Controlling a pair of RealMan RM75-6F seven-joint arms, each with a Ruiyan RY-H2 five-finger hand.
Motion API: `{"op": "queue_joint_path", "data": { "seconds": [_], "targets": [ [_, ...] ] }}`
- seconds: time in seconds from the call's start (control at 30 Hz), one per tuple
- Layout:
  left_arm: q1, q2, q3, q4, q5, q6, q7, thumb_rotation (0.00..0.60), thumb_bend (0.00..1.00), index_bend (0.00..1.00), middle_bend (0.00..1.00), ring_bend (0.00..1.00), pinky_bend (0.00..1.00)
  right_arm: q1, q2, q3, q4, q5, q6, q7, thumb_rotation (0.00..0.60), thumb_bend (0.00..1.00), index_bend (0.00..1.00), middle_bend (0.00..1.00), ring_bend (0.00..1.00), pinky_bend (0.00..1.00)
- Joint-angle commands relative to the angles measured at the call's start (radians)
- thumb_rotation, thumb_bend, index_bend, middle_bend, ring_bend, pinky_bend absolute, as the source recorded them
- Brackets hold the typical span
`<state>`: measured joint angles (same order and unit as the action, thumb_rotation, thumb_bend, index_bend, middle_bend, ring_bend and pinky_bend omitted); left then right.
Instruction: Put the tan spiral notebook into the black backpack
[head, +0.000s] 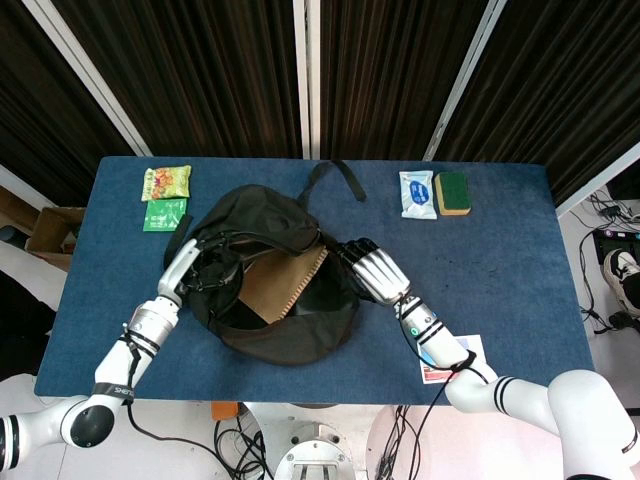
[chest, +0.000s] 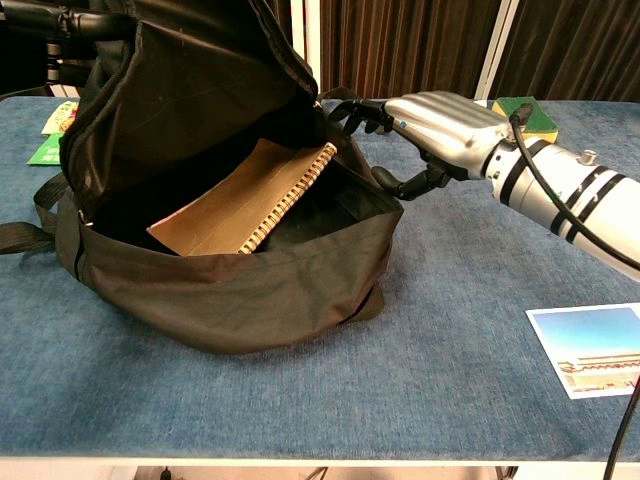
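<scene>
The black backpack (head: 262, 213) lies open in the middle of the blue table, its mouth facing me. Inside that mouth the tan spiral notebook (head: 273, 287) lies tilted, with its wire spine (chest: 295, 195) towards the right. My left hand (head: 181, 268) grips the bag's left rim and holds the flap (chest: 190, 80) up. My right hand (head: 376, 273) hovers at the bag's right rim with its fingers apart and nothing in them. In the chest view the right hand (chest: 440, 125) is just outside the opening, with its fingertips (chest: 362, 112) close to the rim.
A yellow snack packet (head: 166, 182) and a green packet (head: 165, 214) lie at the far left. A wipes pack (head: 417, 193) and a green-and-yellow sponge (head: 452, 193) lie at the far right. A postcard (chest: 590, 350) sits near the front right edge. The bag's strap (head: 340, 176) trails behind it.
</scene>
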<state>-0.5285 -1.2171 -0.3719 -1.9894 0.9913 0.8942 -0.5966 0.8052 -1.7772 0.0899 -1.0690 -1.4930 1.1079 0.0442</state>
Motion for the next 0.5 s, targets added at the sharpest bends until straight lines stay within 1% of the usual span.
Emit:
{"op": "queue_joint_path", "data": {
  "seconds": [0.03,0.23,0.5],
  "targets": [
    [-0.001,-0.001,0.0,0.001,0.0,-0.001,-0.001,0.6,0.49,0.66,0.23,0.16,0.41,0.011,-0.021,0.012,0.024,0.004,-0.019,0.02,0.6,0.54,0.14,0.23,0.19,0.28],
    [-0.003,-0.003,0.005,0.002,0.003,-0.011,-0.004,0.6,0.49,0.66,0.23,0.16,0.41,0.041,-0.06,0.024,0.058,0.005,-0.069,0.025,0.6,0.57,0.14,0.23,0.19,0.28],
    [-0.003,-0.008,0.009,0.0,0.008,-0.016,-0.01,0.6,0.49,0.66,0.23,0.16,0.41,0.084,-0.115,0.032,0.073,0.005,-0.136,-0.008,0.6,0.59,0.13,0.23,0.19,0.28]
  ]
}}
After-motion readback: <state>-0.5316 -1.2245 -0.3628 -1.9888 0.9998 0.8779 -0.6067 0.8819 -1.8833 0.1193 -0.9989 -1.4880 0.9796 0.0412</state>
